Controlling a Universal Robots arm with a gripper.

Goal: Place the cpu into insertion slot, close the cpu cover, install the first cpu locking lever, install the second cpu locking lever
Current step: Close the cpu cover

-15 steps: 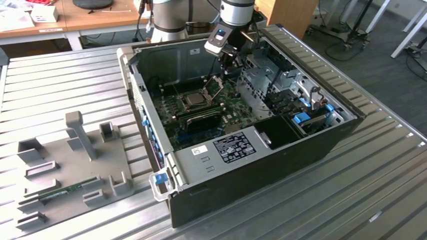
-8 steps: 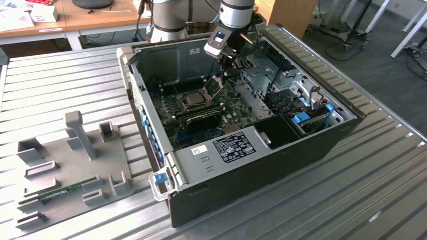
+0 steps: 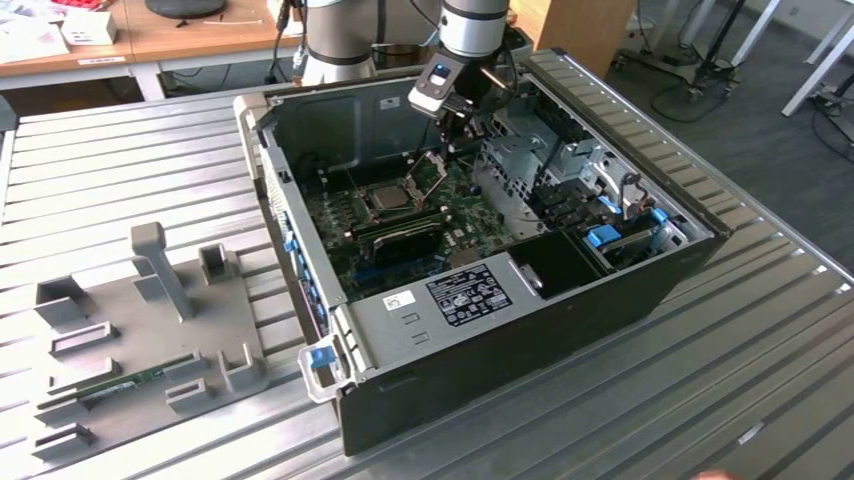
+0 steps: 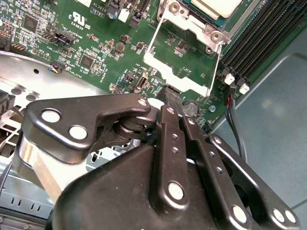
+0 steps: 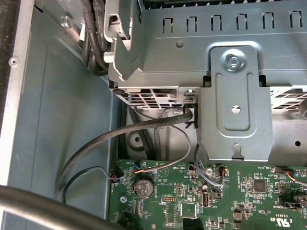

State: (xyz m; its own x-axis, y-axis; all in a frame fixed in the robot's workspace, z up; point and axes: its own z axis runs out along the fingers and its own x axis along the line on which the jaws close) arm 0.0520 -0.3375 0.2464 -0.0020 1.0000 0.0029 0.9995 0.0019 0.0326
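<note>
Inside the open black computer case [image 3: 534, 340] on the slatted metal table [image 3: 134, 150], the arm's gripper [image 3: 451, 140] hangs over the green motherboard [image 4: 96, 43]. The small square cpu with the silver-grey top [image 3: 390, 197] already sits flat in the dark-framed square insertion slot [image 3: 366, 203], uncovered. The thin silver-metal cpu cover with the large square window [image 4: 192, 24] is tilted up and open, hinged at the slot's edge. In the second wrist view the black fingers [image 4: 173, 103] are drawn together to a narrow tip right at the cover's free edge. Touching or just beside it, can't tell; they hold nothing I can make out. On the exterior view's left, a grey fixture plate [image 3: 147, 330] lies on the table, well apart from the case.
</note>
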